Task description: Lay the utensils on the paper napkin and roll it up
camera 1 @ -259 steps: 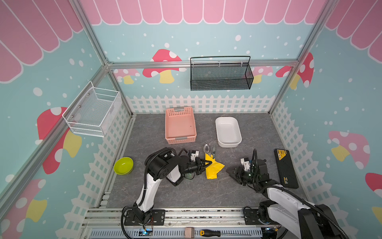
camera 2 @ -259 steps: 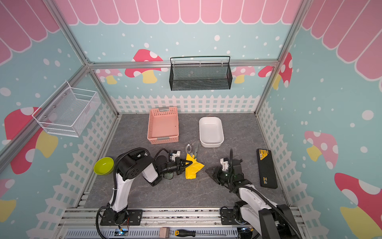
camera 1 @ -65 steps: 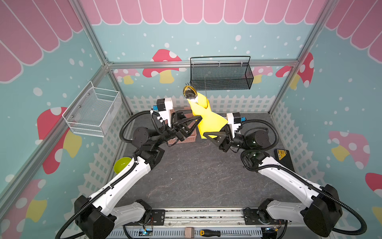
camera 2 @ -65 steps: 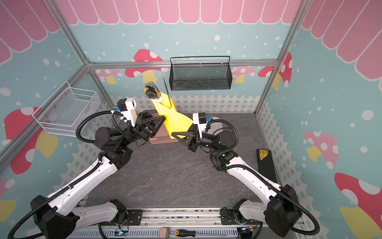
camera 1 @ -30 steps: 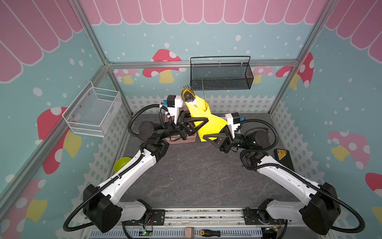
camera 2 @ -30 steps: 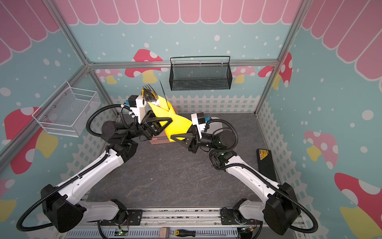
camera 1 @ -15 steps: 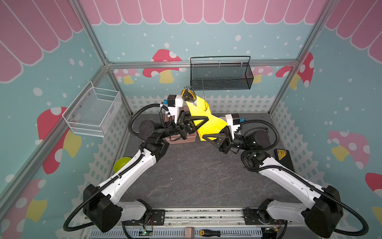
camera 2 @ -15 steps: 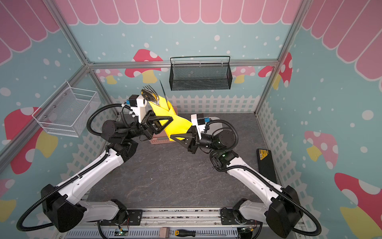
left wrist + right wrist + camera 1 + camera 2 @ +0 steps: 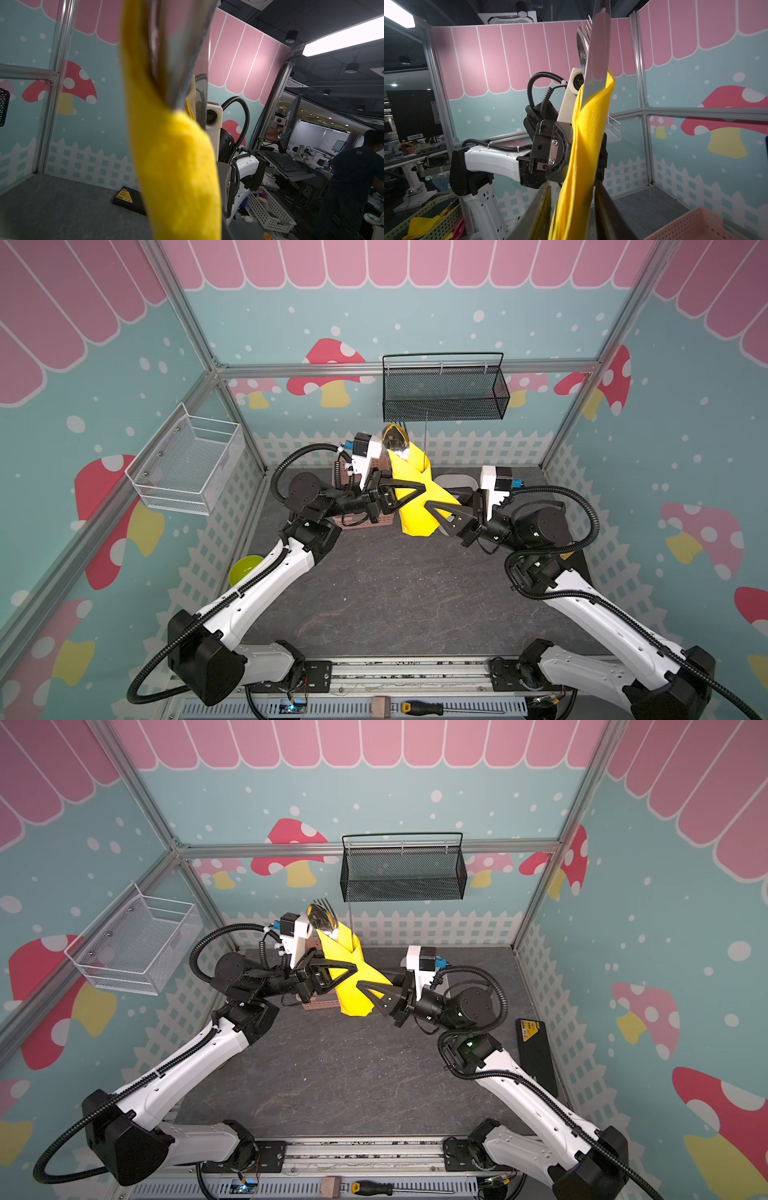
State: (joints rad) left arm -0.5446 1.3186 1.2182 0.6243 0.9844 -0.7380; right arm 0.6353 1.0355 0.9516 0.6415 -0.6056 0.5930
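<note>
Held in mid-air, the napkin (image 9: pixel 417 520) roll, utensils (image 9: pixel 395 439) poking from its top, is clamped by the left gripper (image 9: pixel 415 491). The right gripper (image 9: pixel 434 506) straddles it with jaws parted, and should probably re-pinch lower before tightening the roll. Behind, the pink basket (image 9: pixel 695 224) and black basket (image 9: pixel 442 398) show nothing inside.

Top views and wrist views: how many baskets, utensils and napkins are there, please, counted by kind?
Baskets: 3 (white wire basket, black mesh basket, pink basket)
Utensils: 3 (spoon, fork, knife)
Napkins: 1 (yellow napkin)
Total: 7
</note>
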